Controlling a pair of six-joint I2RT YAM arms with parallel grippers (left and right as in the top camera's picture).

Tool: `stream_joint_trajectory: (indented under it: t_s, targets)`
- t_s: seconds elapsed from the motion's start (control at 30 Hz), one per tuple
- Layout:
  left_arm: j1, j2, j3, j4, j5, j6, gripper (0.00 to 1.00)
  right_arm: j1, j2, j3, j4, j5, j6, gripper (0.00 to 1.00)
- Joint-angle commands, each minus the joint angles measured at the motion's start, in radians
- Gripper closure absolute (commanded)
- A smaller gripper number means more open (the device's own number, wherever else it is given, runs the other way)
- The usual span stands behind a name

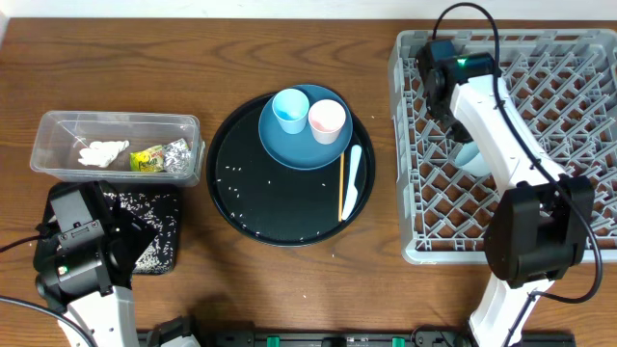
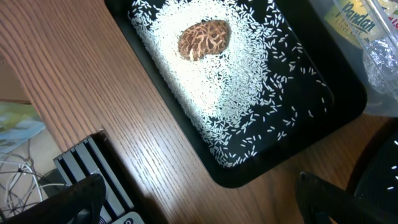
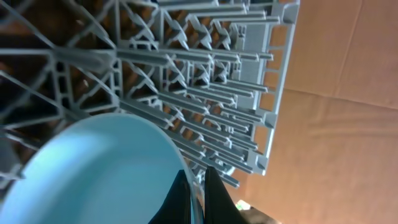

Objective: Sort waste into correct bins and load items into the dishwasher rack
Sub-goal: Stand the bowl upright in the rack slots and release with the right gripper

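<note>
Grey plastic rack (image 1: 569,87): right side of wood table (image 2: 74,74), square, pegs upright, right edge cut off in overhead view. Strip of bare wood between its left wall and round black tray (image 1: 280,207).

Pale-blue bowl (image 3: 93,174): inside rack, left half, among pegs. Largely under arm from above; facing of mouth not discernible.

Right gripper (image 3: 198,200): fingers closed to a narrow pinch on bowl rim.

Left gripper (image 2: 199,202): spread wide, holding nothing, over shallow black tray (image 2: 239,177).

Shallow black tray: rice grains (image 2: 249,106) across floor, brown food piece (image 2: 204,38) on densest patch.

Clear tub (image 1: 58,130): long axis left to right, beyond shallow black tray, narrow gap to round black tray. White tissue (image 1: 103,151), yellow wrapper (image 1: 147,161) and silver foil (image 1: 177,154) inside.

Round black tray: dark-blue plate (image 1: 306,145) at far side, carrying light-blue cup (image 1: 290,109) and pink cup (image 1: 326,120), mouths up. Stray grains (image 1: 231,173) on floor.

Chopstick (image 1: 341,183) and white spoon (image 1: 352,183): side by side on round black tray, long axes near-to-far, spoon's broad end toward robot.
</note>
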Motion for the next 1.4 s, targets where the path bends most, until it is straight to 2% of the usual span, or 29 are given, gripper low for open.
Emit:
stream_joint_trajectory:
  t_s: [0.0, 0.3, 0.4, 0.43, 0.6, 0.8, 1.1, 1.37]
  targets:
    - [0.004, -0.001, 0.013, -0.002, -0.011, -0.001, 0.02, 0.04, 0.045, -0.029, 0.009, -0.312, 0.049, 0.99]
    - [0.004, -0.001, 0.013, -0.002, -0.011, -0.001, 0.02, 0.074, 0.046, -0.029, 0.039, -0.406, 0.089, 0.98]
    - [0.004, -0.001, 0.013, -0.002, -0.011, -0.001, 0.02, 0.085, 0.046, -0.029, 0.057, -0.434, 0.089, 0.94]
    - [0.004, -0.001, 0.013, -0.002, -0.011, -0.001, 0.02, 0.089, 0.046, -0.03, 0.064, -0.442, 0.089, 0.9]
    - [0.004, -0.001, 0.013, -0.002, -0.011, -0.001, 0.02, 0.11, 0.046, -0.029, 0.117, -0.53, 0.089, 0.55]
    - [0.004, -0.001, 0.013, -0.002, -0.011, -0.001, 0.02, 0.115, 0.043, -0.008, 0.16, -0.58, 0.089, 0.44]
    - [0.004, -0.001, 0.013, -0.002, -0.011, -0.001, 0.02, 0.113, -0.032, 0.143, 0.095, -0.594, 0.113, 0.4]
    - [0.004, -0.001, 0.013, -0.002, -0.011, -0.001, 0.02, 0.113, -0.146, 0.2, -0.07, -0.893, 0.187, 0.48]
